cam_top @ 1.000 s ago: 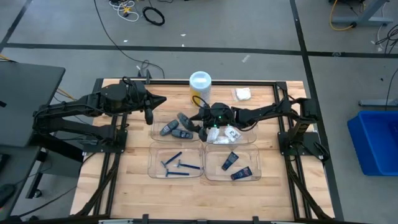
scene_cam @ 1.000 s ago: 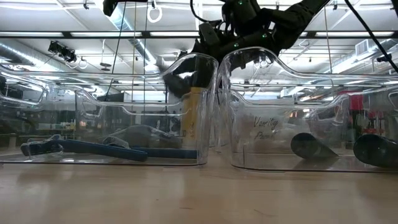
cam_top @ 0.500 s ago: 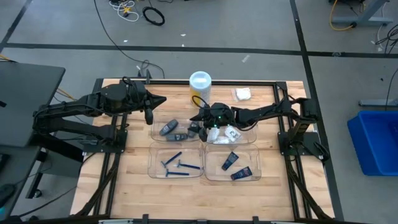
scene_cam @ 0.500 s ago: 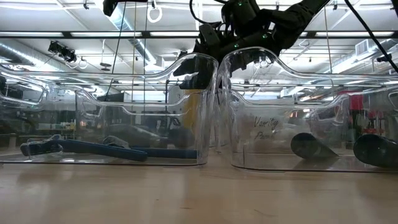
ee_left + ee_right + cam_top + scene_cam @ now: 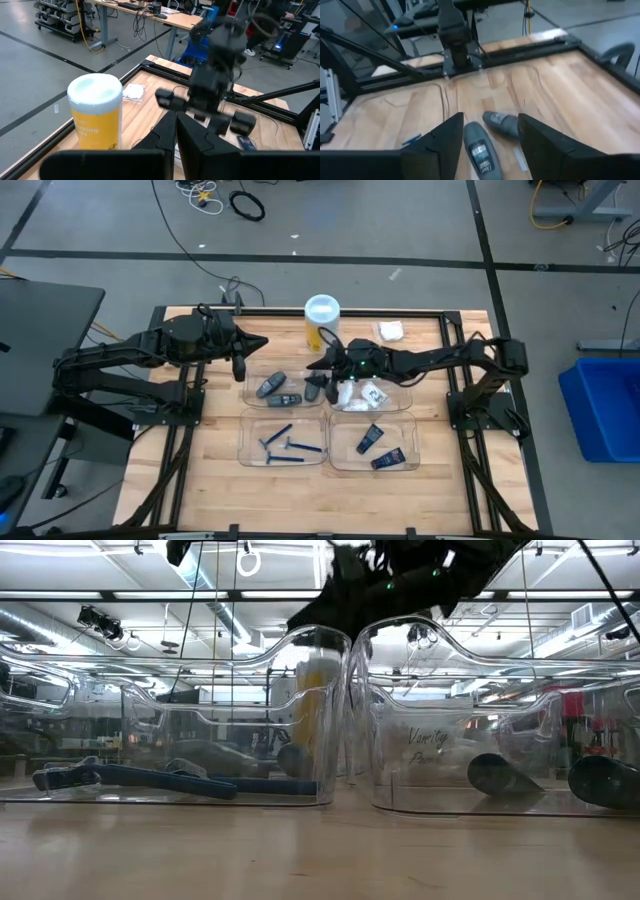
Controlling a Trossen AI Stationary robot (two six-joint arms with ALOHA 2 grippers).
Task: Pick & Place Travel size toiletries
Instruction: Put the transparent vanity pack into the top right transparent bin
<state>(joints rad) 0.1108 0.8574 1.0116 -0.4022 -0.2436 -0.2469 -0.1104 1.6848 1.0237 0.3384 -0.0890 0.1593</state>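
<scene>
While the right gripper (image 5: 322,370) hung over the far-left tray (image 5: 250,393) with its fingers (image 5: 447,145) spread and empty, three grey oval sticks (image 5: 270,386) lay in that tray, one showing a label. Blue razors (image 5: 276,437) filled the near-left tray. The left gripper (image 5: 240,367) waited beside the trays, fingers pressed together.

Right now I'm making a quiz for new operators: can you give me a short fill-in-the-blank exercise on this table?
1. The yellow canister has a ____ lid.
2. The tray nearest the table's front on the left arm's side holds blue ____.
3. The right gripper is above the tray holding grey ____.
4. The left gripper's fingers are ____.

Missing words: white; razors; sticks; shut
</scene>
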